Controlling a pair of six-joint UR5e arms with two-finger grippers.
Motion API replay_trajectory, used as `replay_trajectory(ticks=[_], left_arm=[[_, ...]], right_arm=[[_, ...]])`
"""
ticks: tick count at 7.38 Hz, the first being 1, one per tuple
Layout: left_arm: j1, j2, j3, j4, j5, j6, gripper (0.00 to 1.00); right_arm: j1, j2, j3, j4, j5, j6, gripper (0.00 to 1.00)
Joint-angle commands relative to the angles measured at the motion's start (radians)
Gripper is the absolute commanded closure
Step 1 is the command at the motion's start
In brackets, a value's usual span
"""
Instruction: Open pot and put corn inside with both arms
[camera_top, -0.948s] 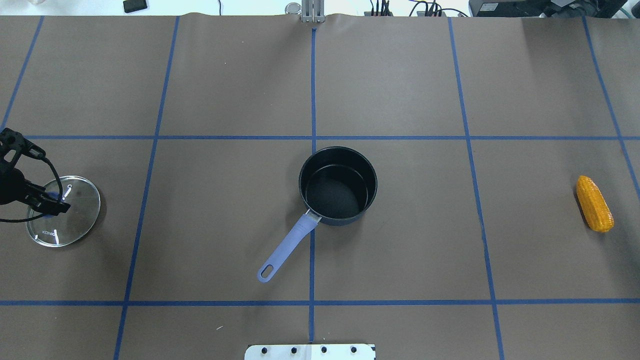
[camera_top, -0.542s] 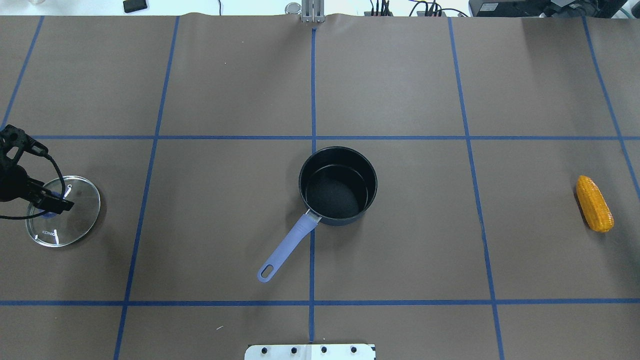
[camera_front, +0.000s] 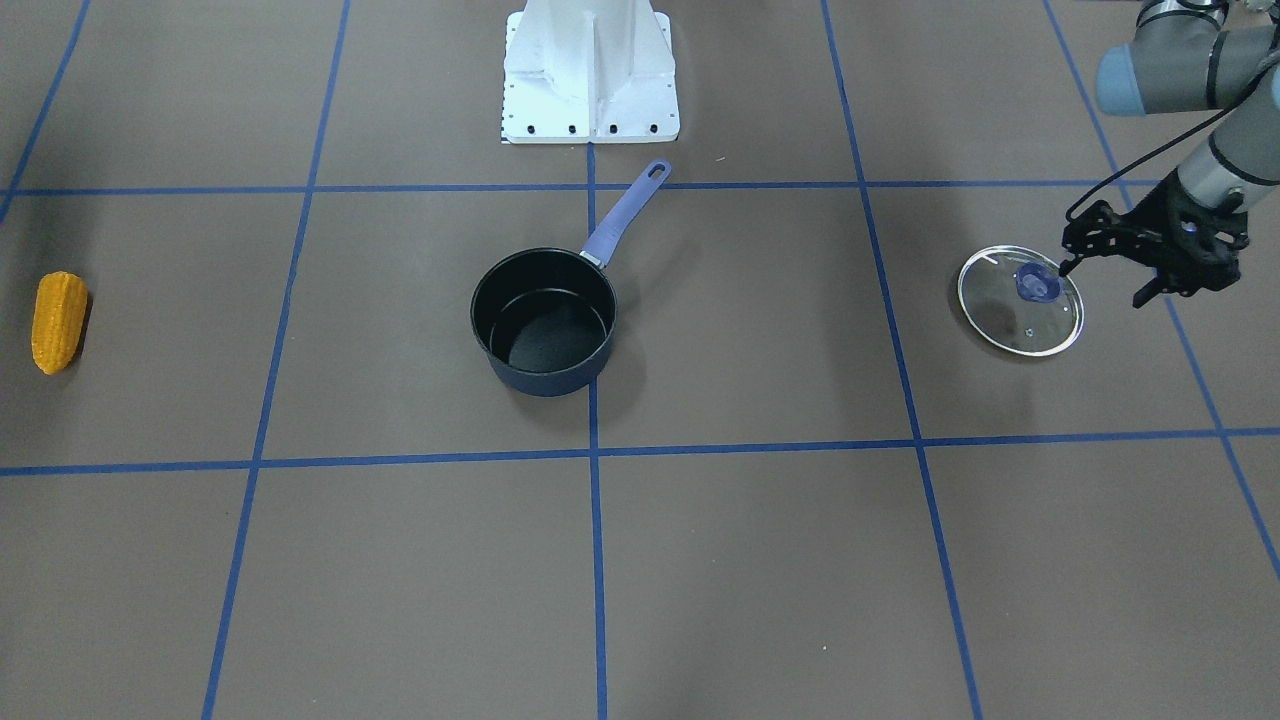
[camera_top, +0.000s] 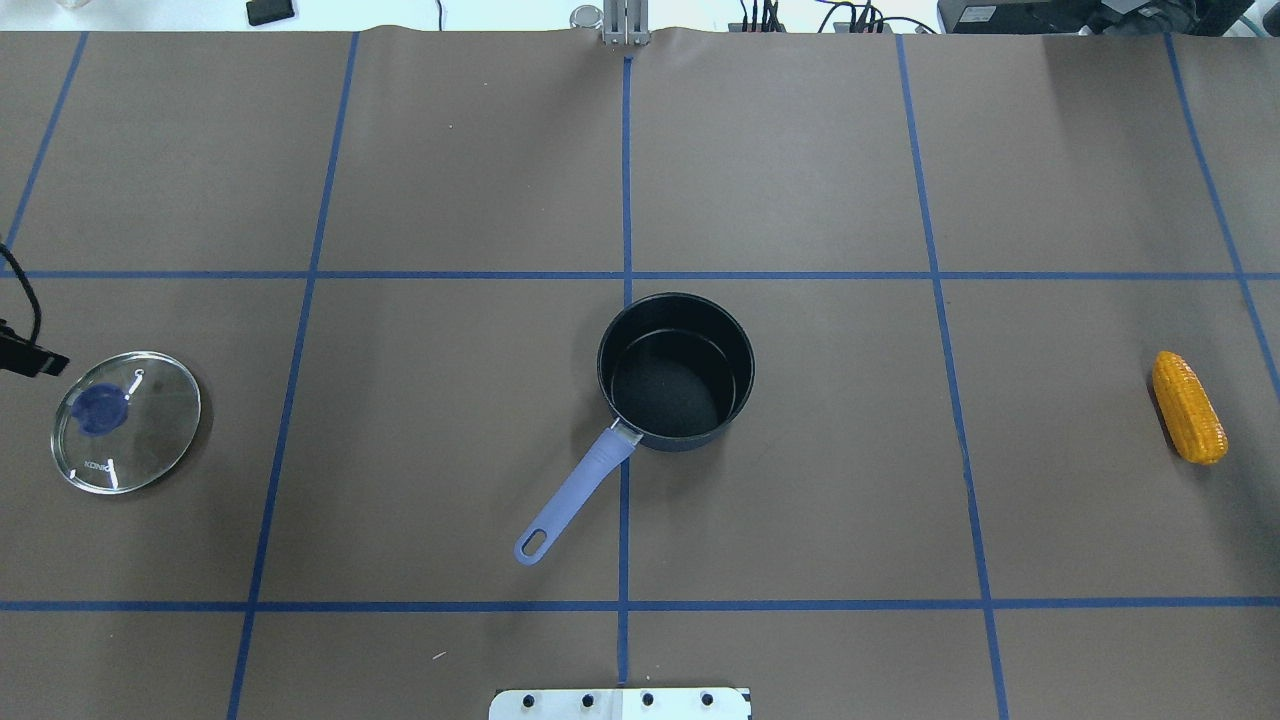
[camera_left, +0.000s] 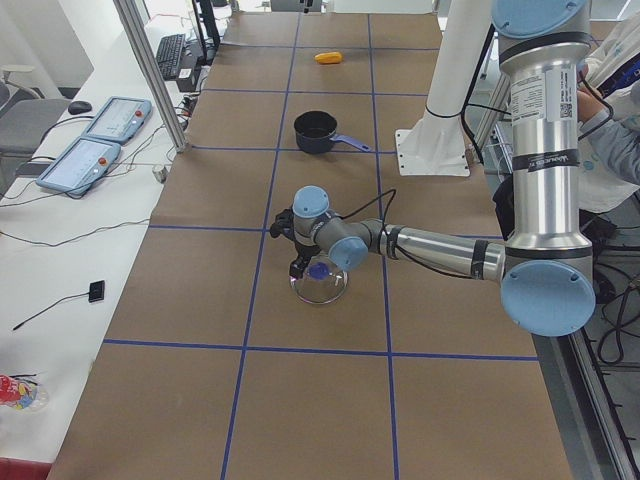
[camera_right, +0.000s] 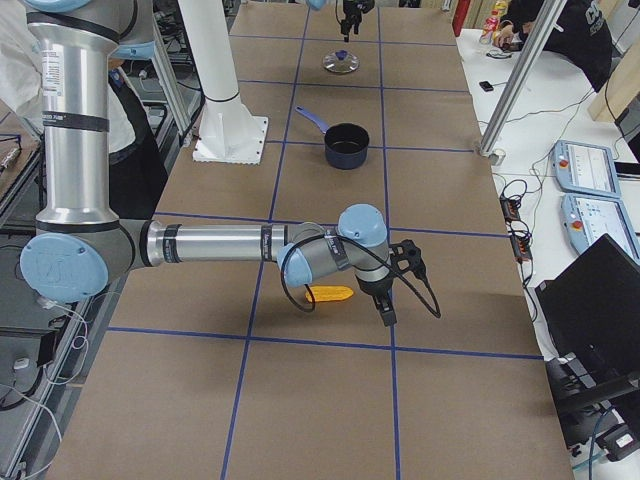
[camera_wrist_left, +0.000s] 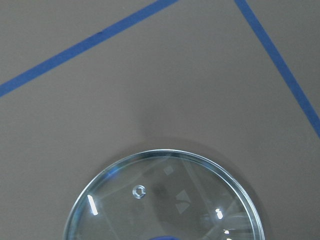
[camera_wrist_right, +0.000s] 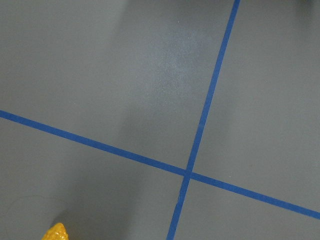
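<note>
Pot (camera_top: 675, 370) sitting uncovered, lid (camera_top: 126, 421) lying well apart.
Left gripper (camera_front: 1101, 285) hovering beside lid, spread and empty; right gripper (camera_right: 395, 290) open and empty.

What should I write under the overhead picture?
Open pot sits in the middle; glass lid far left, corn far right.

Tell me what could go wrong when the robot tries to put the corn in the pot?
1. The corn is round and lies on its side, so it might roll or slip when the right end effector pinches it.
2. It lies far from the pot, so the long carry gives it more chances to drop.
3. The pot's handle sticks out toward the robot. An arm could bump it and shove the pot.
</note>
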Motion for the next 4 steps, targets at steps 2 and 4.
replay_trajectory(ticks=[2, 4], left_arm=[[-0.322, -0.046, -0.002, 0.346, -0.013, 0.468, 0.01], [-0.424, -0.043, 0.042, 0.434, -0.011, 0.447, 0.01]], right_arm=[[-0.013, -0.001, 0.0, 0.0, 0.006, 0.0, 0.0], [-0.025, 0.0, 0.006, 0.0, 0.02, 0.002, 0.0]])
